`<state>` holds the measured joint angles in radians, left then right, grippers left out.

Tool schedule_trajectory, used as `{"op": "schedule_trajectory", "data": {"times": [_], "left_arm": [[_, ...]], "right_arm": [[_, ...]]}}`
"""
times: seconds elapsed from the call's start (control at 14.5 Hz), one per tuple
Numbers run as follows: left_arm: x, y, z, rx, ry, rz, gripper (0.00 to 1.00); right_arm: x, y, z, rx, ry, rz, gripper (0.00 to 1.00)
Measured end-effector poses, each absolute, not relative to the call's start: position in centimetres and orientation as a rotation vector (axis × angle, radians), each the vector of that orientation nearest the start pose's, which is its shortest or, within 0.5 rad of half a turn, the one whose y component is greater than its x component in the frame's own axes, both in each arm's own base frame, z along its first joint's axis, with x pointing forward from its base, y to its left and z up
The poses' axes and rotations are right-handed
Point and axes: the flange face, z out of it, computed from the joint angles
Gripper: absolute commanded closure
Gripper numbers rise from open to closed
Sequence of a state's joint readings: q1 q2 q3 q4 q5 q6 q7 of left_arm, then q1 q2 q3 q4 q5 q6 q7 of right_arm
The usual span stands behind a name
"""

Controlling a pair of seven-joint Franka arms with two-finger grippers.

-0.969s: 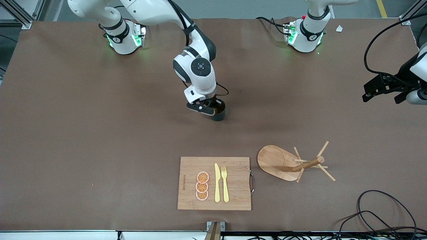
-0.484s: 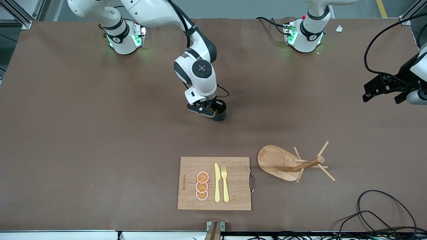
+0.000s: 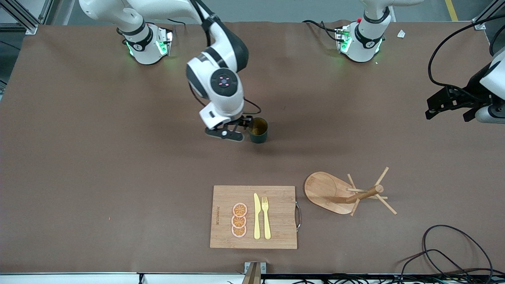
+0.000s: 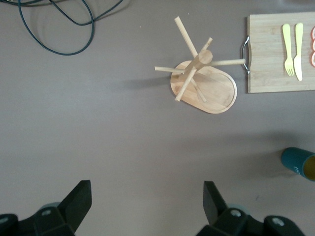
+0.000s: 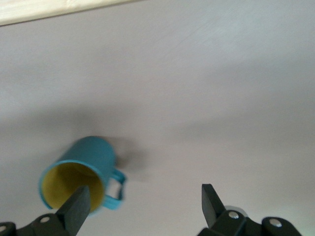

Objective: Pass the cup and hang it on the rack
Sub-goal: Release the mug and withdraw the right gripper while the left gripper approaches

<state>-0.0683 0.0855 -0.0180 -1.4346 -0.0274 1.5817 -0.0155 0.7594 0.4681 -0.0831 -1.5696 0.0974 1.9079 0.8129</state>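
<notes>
The dark teal cup [image 3: 259, 130] stands upright on the brown table near its middle, yellowish inside showing. My right gripper [image 3: 239, 128] hovers just beside it toward the right arm's end, open and holding nothing. In the right wrist view the cup [image 5: 83, 172] lies by one finger [image 5: 76, 209], its loop handle pointing into the gap of the right gripper [image 5: 145, 206]. The wooden rack [image 3: 365, 194] stands nearer the front camera, toward the left arm's end. My left gripper [image 3: 449, 111] waits open over that end of the table. The left wrist view shows the rack [image 4: 202, 73], the cup [image 4: 298, 163] and the empty left gripper [image 4: 147, 201].
A bamboo cutting board [image 3: 276, 232] with orange slices, a yellow knife and a fork lies near the front edge, beside the rack's oval base [image 3: 323, 189]. Black cables [image 3: 446, 252] coil at the front corner at the left arm's end.
My right gripper has opened and let go of the cup, then lifted and drawn back toward the right arm's end. The cup stays standing on the table. The left arm has barely moved.
</notes>
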Motion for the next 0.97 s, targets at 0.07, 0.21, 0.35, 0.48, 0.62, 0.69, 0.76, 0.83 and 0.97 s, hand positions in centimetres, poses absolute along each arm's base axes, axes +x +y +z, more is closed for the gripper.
{"op": "schedule_trajectory", "data": {"times": [0.07, 0.21, 0.35, 0.48, 0.62, 0.69, 0.76, 0.83, 0.97], "left_arm": [[57.9, -5.4, 63.7, -3.171, 0.118, -0.055, 0.0], [57.8, -5.9, 63.0, -3.174, 0.13, -0.004, 0.0], [57.6, -6.8, 63.0, -3.177, 0.121, 0.006, 0.0], [57.5, -8.0, 63.0, -3.182, -0.027, 0.009, 0.0], [57.1, -10.1, 63.1, -3.174, -0.26, 0.016, 0.0], [56.8, -11.7, 63.1, -3.167, -0.355, 0.021, 0.0], [56.4, -13.5, 63.1, -3.158, -0.44, 0.025, 0.0], [55.9, -15.5, 63.1, -3.144, -0.525, 0.024, 0.0], [54.8, -19.8, 63.1, -3.096, -0.645, -0.011, 0.0]], "right_arm": [[52.7, 40.4, 37.6, -3.177, 0.226, 0.237, 0.0], [55.7, 33.8, 40.1, -3.172, 0.206, 0.293, 0.0], [58.3, 26.5, 42.5, -3.157, 0.236, 0.32, 0.0], [59.8, 20.0, 44.8, -3.148, 0.207, 0.333, 0.0], [60.3, 14.9, 47.0, -3.159, 0.211, 0.318, 0.0], [60.3, 12.7, 48.0, -3.172, 0.203, 0.308, 0.0], [60.3, 10.8, 49.0, -3.18, 0.174, 0.297, 0.0], [60.3, 8.8, 49.8, -3.182, 0.14, 0.288, 0.0], [60.2, 3.9, 51.4, -3.169, 0.071, 0.264, 0.0]]}}
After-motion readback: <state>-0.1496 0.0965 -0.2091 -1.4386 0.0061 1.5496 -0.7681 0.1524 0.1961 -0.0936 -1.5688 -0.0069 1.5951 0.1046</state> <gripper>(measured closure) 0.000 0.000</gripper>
